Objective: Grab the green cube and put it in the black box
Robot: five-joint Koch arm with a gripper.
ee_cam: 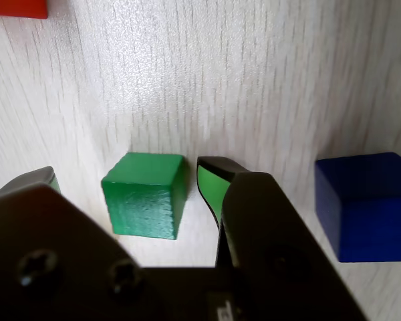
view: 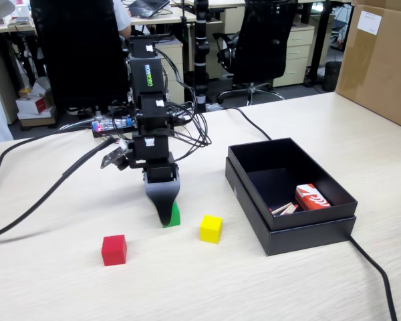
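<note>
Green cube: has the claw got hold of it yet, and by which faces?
Nothing is held. In the wrist view the claw is open, its fingers on either side of the green cube with visible gaps, and the cube sits on the table.

We see the claw [view: 164, 215] lowered to the table [view: 67, 287], its dark finger covering most of the green cube [view: 174, 217]. A yellow cube [view: 210, 229] sits just beside it toward the black box [view: 301, 235], which holds a red-and-white packet [view: 312, 197]. A red cube [view: 113, 249] lies nearer the table's front edge.
</note>
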